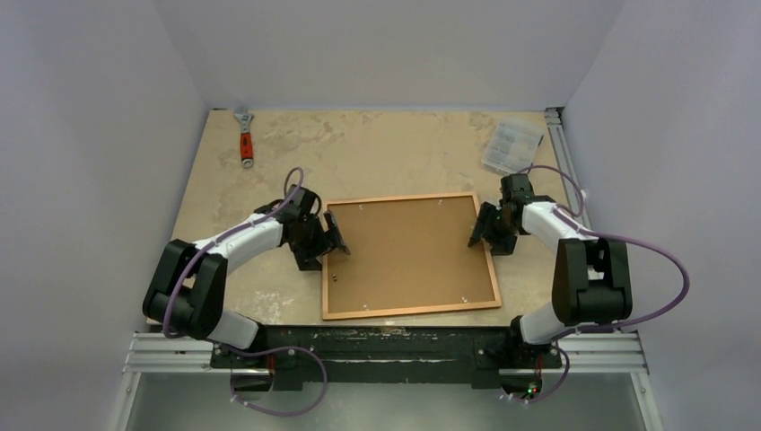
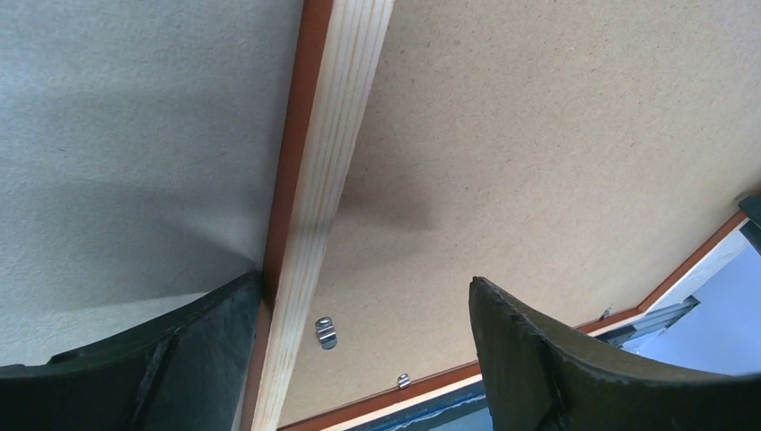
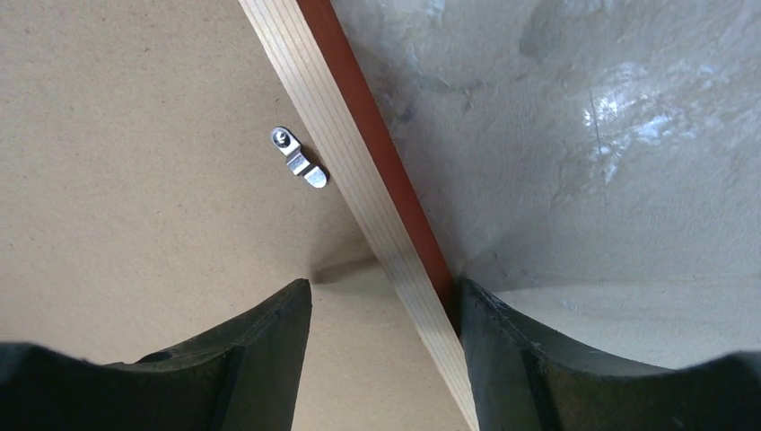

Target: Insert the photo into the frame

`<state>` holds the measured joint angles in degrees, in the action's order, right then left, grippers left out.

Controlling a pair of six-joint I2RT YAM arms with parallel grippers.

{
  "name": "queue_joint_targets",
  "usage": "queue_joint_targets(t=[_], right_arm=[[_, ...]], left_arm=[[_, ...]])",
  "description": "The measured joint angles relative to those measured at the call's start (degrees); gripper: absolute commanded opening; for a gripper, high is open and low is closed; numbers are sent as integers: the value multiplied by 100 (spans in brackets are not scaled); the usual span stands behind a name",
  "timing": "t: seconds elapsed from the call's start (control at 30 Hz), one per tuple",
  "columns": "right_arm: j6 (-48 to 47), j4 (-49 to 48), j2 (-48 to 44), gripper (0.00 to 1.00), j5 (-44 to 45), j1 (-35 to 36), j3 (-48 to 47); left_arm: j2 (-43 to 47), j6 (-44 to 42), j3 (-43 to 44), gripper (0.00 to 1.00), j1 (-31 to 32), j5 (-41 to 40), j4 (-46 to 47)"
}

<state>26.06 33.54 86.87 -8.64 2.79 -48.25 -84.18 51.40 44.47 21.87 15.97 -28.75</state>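
I am seeing soft, even light falling from overhead across the table [image 1: 377, 153], with only faint shadows lying at either side of the frame [image 1: 412, 309]. In the left wrist view a dim, blurred shadow is sitting just inside the frame's rail. In the right wrist view the table outside the frame is glaring in white patches, while the fingers [image 3: 556, 377] of the right gripper [image 3: 384, 284] are rendering dark.

Two matching arms: left arm [image 1: 238, 241] and right arm [image 1: 547, 218], white rounded links, chunky black joint housings. Purple cables [image 1: 664, 269] loop off each. Both the left gripper [image 1: 334, 244] and right gripper [image 1: 478, 235] black; fingers [image 2: 538, 359] matte, curved, tapering. Black base plate [image 1: 386, 346], aluminium rail [image 1: 170, 350].
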Motion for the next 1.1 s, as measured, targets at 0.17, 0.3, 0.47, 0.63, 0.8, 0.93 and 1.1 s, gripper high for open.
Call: queue_joint_targets(t=[0.17, 0.3, 0.47, 0.63, 0.8, 0.93, 1.1], right_arm=[[-20, -118, 4, 59, -168, 4, 0], [-24, -240, -111, 59, -396, 31, 160], [-22, -326, -221, 59, -474, 31, 286], [-20, -339, -221, 59, -584, 31, 299], [-20, -350, -221, 59, -693, 46, 319], [-20, -361, -221, 59, -741, 55, 332], [-22, -369, -221, 59, -743, 52, 339]], left_arm=[[76, -9, 13, 83, 111, -396, -116], [188, -17, 13, 76, 507, -988, -461], [197, 11, 17, 69, 942, -1569, -748], [273, 57, -26, 79, 1123, -1816, -872], [678, 186, -334, 79, 1178, -1915, -1137], [887, 358, -452, 77, 1294, -2059, -1449], [1001, 505, -544, 66, 1384, -2122, -1464]])
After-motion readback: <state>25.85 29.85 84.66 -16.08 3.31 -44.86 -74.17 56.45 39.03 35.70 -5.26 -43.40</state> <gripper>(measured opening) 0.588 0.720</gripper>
